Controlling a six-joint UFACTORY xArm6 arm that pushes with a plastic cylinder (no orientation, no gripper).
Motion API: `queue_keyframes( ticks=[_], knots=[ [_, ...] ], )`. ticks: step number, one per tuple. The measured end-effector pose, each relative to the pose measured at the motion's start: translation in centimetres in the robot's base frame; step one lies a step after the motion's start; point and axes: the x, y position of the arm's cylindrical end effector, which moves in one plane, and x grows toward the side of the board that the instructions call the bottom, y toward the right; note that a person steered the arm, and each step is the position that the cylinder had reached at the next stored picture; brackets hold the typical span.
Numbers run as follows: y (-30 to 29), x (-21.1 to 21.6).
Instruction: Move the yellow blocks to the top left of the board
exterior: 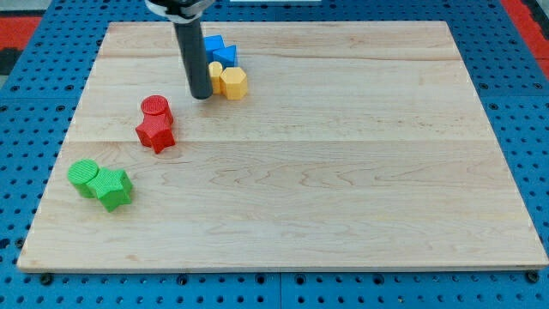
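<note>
A yellow hexagonal block [233, 81] lies near the view's top, left of centre, on the wooden board [343, 172]. A second, smaller yellow block [215, 72] touches its left side and is partly hidden by my rod. My tip [201, 95] rests on the board just left of the yellow blocks, touching or nearly touching the smaller one. Two blue blocks [220, 49] sit right behind the yellow ones, towards the view's top; their shapes are partly hidden.
A red cylinder [156, 108] and a red star-shaped block [155, 133] sit together left of and below my tip. A green cylinder [84, 177] and a green star-shaped block [114, 188] sit together near the board's left edge.
</note>
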Motion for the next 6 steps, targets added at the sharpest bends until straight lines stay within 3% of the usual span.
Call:
queue_keyframes(
  ticks=[1,2,3,6],
  knots=[
    [0.0,2.1],
    [5.1,2.4],
    [8.0,-0.3],
    [-7.6,-5.1]
  ],
)
